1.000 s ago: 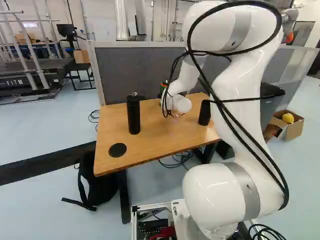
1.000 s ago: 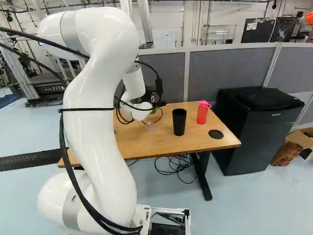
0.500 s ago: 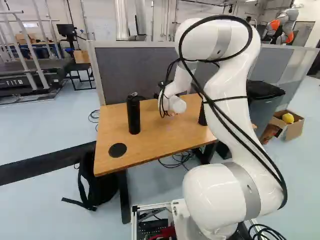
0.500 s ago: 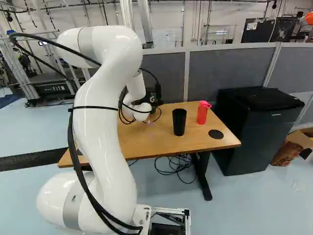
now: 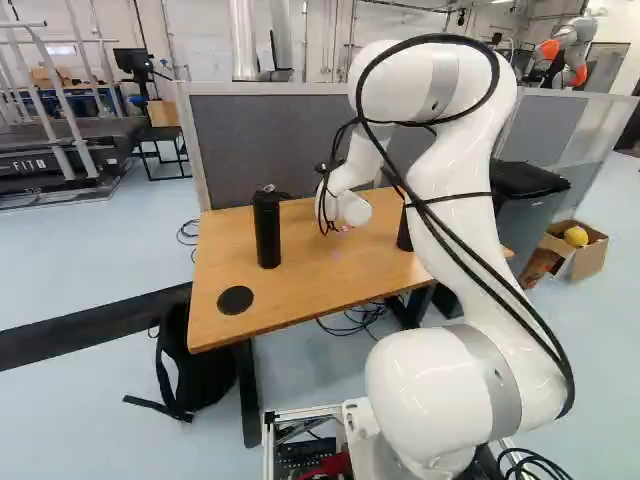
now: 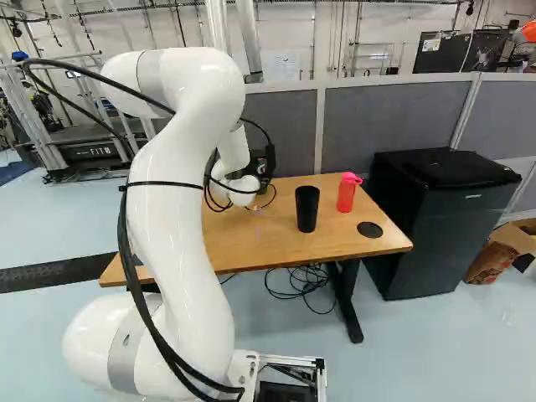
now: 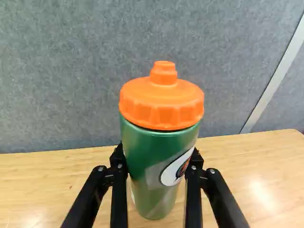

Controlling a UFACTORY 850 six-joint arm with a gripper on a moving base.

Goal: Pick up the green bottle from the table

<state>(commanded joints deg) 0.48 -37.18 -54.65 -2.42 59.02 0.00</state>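
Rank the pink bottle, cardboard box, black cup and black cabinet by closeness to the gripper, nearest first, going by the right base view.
1. Black cup: on the table, right of the gripper.
2. Pink bottle: farther right, near the table's back edge.
3. Black cabinet: right of the table.
4. Cardboard box: beyond the cabinet, far right.

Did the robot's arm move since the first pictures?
Yes. In the left base view, the arm's top came down and toward the left, judged against the joint at its foot.
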